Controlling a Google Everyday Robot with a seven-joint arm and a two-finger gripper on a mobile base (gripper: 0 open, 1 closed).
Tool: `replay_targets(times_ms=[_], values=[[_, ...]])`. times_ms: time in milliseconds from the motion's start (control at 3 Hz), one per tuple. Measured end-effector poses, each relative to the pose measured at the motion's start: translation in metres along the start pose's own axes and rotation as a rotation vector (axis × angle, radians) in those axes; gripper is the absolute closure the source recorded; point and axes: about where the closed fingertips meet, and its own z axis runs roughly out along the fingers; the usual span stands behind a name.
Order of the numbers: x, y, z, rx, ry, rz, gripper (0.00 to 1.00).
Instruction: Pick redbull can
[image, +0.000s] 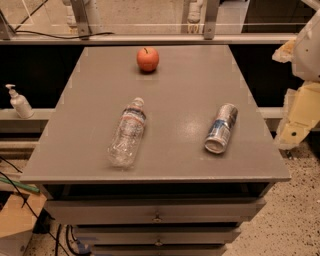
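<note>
The redbull can (221, 128) lies on its side on the right part of the grey cabinet top (185, 85), with its silvery round end towards the front edge. My gripper (295, 122) shows as cream-coloured parts at the right edge of the camera view, off the cabinet top and to the right of the can, apart from it. It holds nothing that I can see.
A clear plastic water bottle (127, 132) lies on its side left of the can. A red-orange apple (148, 59) sits near the back edge. A pump dispenser (19, 101) stands on a ledge at the left. Drawers (157, 212) are below the top.
</note>
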Motion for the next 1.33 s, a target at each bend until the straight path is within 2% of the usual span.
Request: replay_targets(times_ms=[333,667,1000,1333], values=[[-0.001,-0.001,-0.002,0.008,0.000,0.007,0.00],[-0.015,-0.001,0.006,-0.025,-0.050,-0.004,0.00],[-0.017,-0.001,0.007,-0.030,-0.060,-0.005,0.00],[-0.018,-0.001,0.007,-0.018,-0.047,-0.049,0.00]])
